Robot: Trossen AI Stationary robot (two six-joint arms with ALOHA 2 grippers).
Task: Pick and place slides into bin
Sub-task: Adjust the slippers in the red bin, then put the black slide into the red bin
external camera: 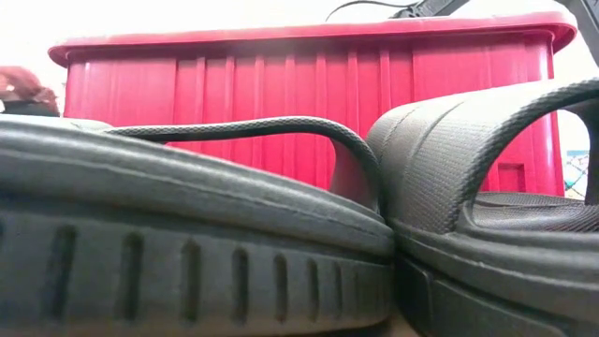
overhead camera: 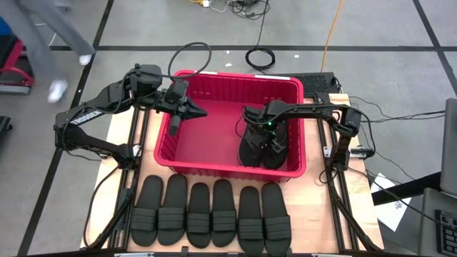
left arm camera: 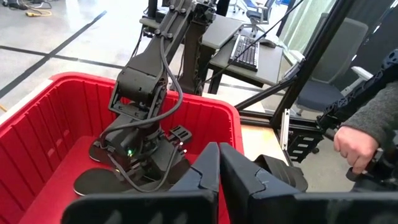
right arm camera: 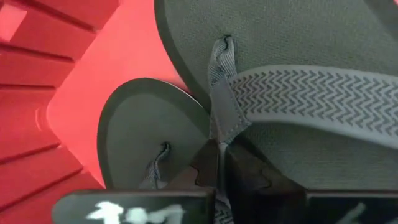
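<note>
**Kid:** Down in the bin (overhead camera: 168, 146), what is the right gripper (overhead camera: 265, 140) doing?

**Helper:** It is low over two flip-flops (right arm camera: 149, 140) that lie on the red floor, at the side near the row. Its fingers are pressed together right at a strap. I think it pinches the strap, but I cannot be sure it has a real hold.

**Kid:** Where are the other slides?

**Helper:** Six slides (overhead camera: 211, 213) lie side by side on the table, just beside the bin, close together. None of them is in yet.

**Kid:** Are they hard to lift?

**Helper:** I guess not. They look like light rubber, soft and bendy, not slippery, and they will not break. The strap (external camera: 524, 112) is the best place to grab. It stands up like a little bridge, so a finger can go under it.

**Kid:** And the left gripper (overhead camera: 196, 111)?

**Helper:** It hangs over the far left corner of the bin. Its fingers are together and hold nothing.

**Kid:** What is the table like?

**Helper:** It is pale wood (overhead camera: 318, 214) with a dark metal frame. Past it is a gray floor with black lines and cables. A person's hand (left arm camera: 354, 146) shows off to one side, near a desk with a keyboard (left arm camera: 247, 53).
</note>
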